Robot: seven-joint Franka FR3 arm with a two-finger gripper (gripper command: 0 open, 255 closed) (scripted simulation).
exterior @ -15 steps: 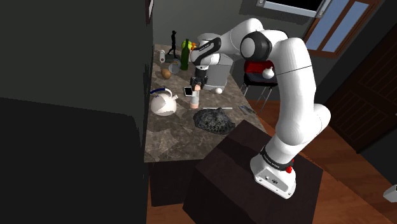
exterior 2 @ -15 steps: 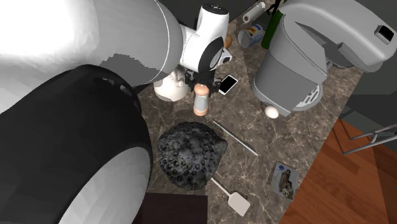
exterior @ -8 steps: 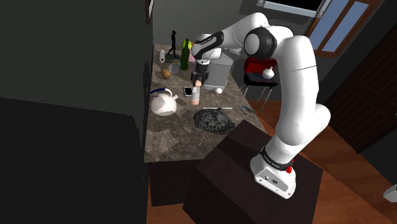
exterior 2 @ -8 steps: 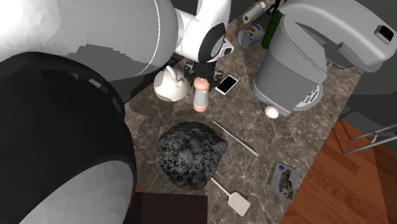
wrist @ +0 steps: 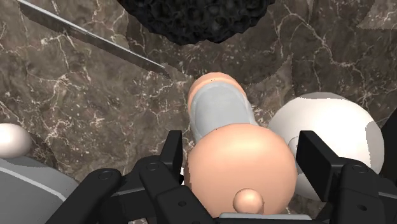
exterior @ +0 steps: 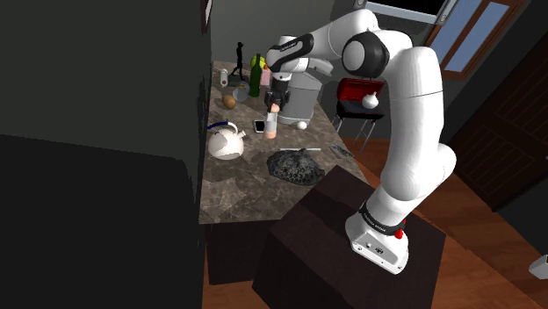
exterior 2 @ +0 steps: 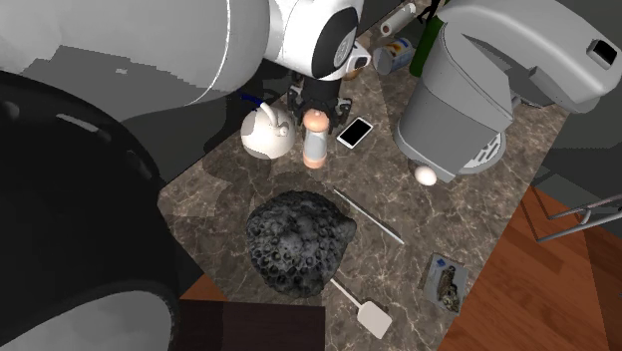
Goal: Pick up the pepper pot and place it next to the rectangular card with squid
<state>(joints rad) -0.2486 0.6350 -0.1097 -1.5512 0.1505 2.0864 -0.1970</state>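
The pepper pot (exterior 2: 315, 145) is a peach-coloured mill with a pale grey band and a round knob on top. My black gripper (exterior 2: 315, 108) comes down on it from above and is shut on its rounded head, holding it upright just above the marble counter (exterior 2: 478, 214). In the wrist view the fingers (wrist: 175, 153) clasp the head of the pot (wrist: 238, 168) on both sides, gripper (wrist: 243, 147). From the shoulder view the pot (exterior: 272, 125) hangs under the gripper (exterior: 274, 104). The rectangular squid card (exterior 2: 444, 282) lies flat near the counter's edge, beside the wooden floor.
A white kettle (exterior 2: 267, 132) stands close beside the pot, and a phone (exterior 2: 356, 131) lies on its other side. A grey coffee machine (exterior 2: 478, 90) stands beyond the phone; an egg (exterior 2: 426, 175), a dark lumpy object (exterior 2: 299, 242), a knife (exterior 2: 369, 216) and a spatula (exterior 2: 364, 307) lie between pot and card.
The arm has straightened and risen, and the pepper pot has gone up a little with the gripper, off the counter.
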